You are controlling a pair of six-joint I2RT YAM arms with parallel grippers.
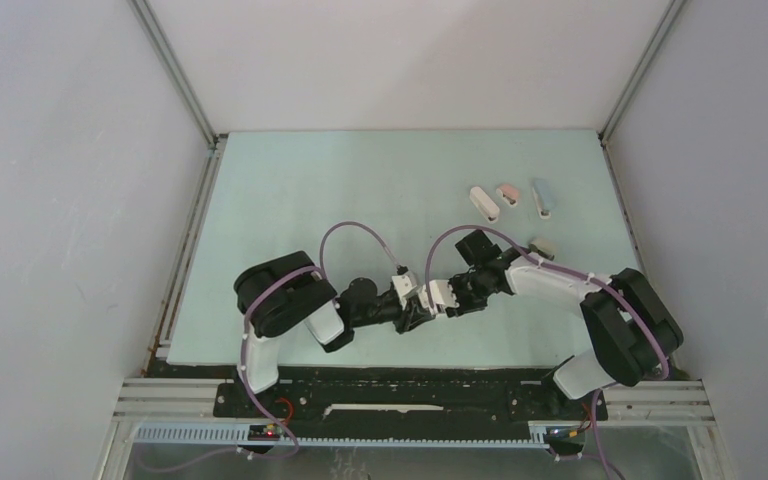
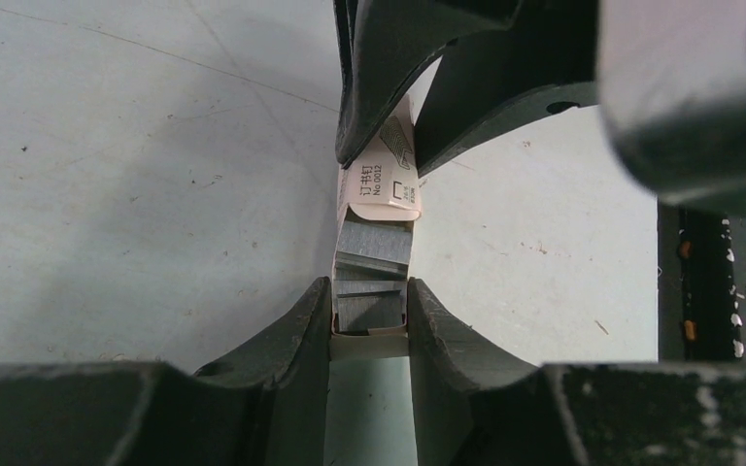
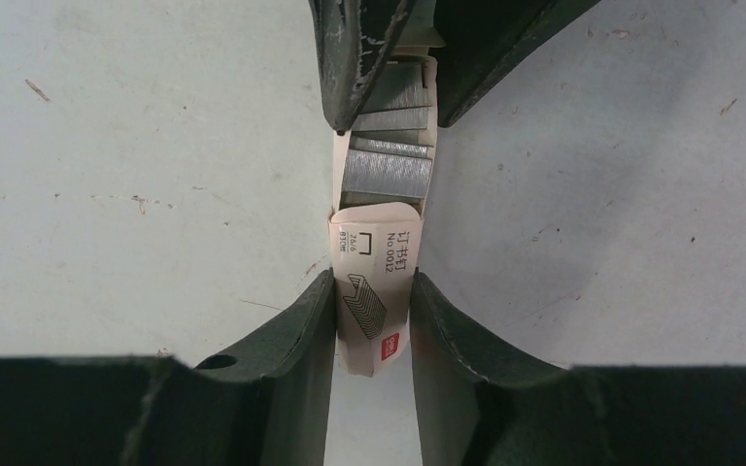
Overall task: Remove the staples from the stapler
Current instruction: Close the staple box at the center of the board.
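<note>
Midway through sliding open a small cardboard box (image 2: pixel 389 184), by the look of it, with no stapler in hand yet. Holding that box in the air between both claws, over the near part of the tabletop (image 1: pixel 360 190), about halfway along it. Pinching the open tray (image 2: pixel 369 342) end with the left claw (image 2: pixel 369 311); pinching the printed sleeve (image 3: pixel 374 257) with the right claw (image 3: pixel 374 306); neither spread wide nor pressed fully together. Showing in the drawn-out tray: staples (image 3: pixel 387 173), grey strips stacked loosely and a little askew, partly tucked under the sleeve. Lying untouched toward the far right corner of the tabletop: three little staplers (image 1: pixel 508 194) in a row, white, pink and blue, plus a small pale item (image 1: pixel 543 246) nearer the right edge, too small to name. Impossible to tell from here whether loaded or not. Next, probably: drawing tray and sleeve further apart in a straight line, keeping the tray level to avoid spilling strips, then setting it down within easy reach and going for a stapler.
</note>
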